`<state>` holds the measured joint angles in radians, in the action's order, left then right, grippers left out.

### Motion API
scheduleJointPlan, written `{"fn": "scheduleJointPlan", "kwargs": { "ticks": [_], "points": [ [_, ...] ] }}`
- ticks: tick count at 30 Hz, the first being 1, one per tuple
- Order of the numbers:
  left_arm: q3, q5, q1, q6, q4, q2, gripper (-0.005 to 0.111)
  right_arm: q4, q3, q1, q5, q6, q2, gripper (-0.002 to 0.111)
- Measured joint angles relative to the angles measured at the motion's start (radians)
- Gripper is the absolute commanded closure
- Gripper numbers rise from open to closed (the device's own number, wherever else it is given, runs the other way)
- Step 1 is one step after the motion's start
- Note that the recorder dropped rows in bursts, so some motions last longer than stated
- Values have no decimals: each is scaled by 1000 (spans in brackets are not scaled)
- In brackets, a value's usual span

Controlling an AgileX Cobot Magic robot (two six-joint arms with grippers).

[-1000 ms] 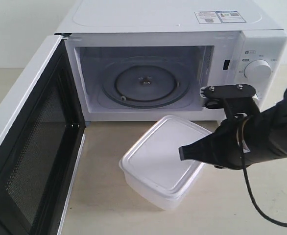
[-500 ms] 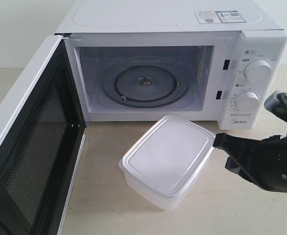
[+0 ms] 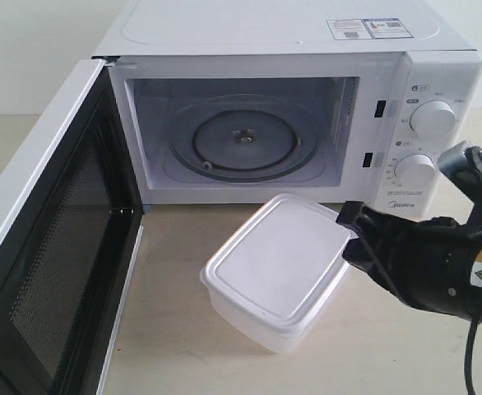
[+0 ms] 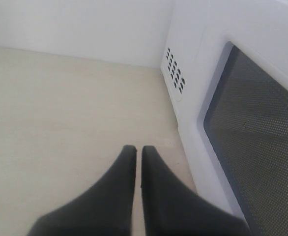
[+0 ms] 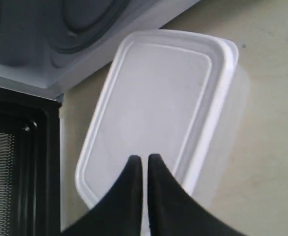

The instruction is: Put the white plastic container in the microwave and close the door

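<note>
The white plastic container (image 3: 278,263), lid on, sits on the table in front of the microwave (image 3: 290,33). The door (image 3: 52,247) hangs wide open at the left, its black mesh inner face showing, and the glass turntable (image 3: 245,140) is bare. My right gripper (image 3: 345,216) is shut, with its tips at the container's far right corner. In the right wrist view this right gripper (image 5: 144,158) hovers over the container's lid (image 5: 154,98), holding nothing. My left gripper (image 4: 135,148) is shut and empty, low over the table beside the door's outer window (image 4: 257,132); the exterior view does not show it.
Two round knobs (image 3: 433,118) (image 3: 414,170) sit on the control panel just behind my right arm. The microwave's vented side wall (image 4: 176,73) stands ahead of the left gripper. A white wall closes off the back of the pale wooden table (image 3: 175,329).
My right gripper left its spot above the lid, swung out right and lower, then came back left to the container's far right corner. The container and door have not moved.
</note>
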<state>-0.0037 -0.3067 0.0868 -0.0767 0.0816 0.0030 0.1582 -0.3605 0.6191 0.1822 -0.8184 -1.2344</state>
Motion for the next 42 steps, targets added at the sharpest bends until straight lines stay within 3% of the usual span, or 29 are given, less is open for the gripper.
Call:
{"fn": "scheduleJointPlan", "kwargs": {
  "ticks": [7,12,15,18,20,26,42],
  "points": [
    [0,0,0,0,0,0,102,-296,132,-21,385,-403,-6,108],
    [0,0,0,0,0,0,102,-362,244,-77,500,-529,-14,107],
    [0,0,0,0,0,0,102,-455,273,-122,551,-573,-37,95],
    [0,0,0,0,0,0,102,-558,273,-188,599,-626,-89,71],
    [0,0,0,0,0,0,102,-603,273,-231,625,-660,-128,63],
    [0,0,0,0,0,0,102,-682,260,-301,707,-675,-257,62],
    [0,0,0,0,0,0,102,-699,143,-301,777,-650,-453,62]
  ]
}}
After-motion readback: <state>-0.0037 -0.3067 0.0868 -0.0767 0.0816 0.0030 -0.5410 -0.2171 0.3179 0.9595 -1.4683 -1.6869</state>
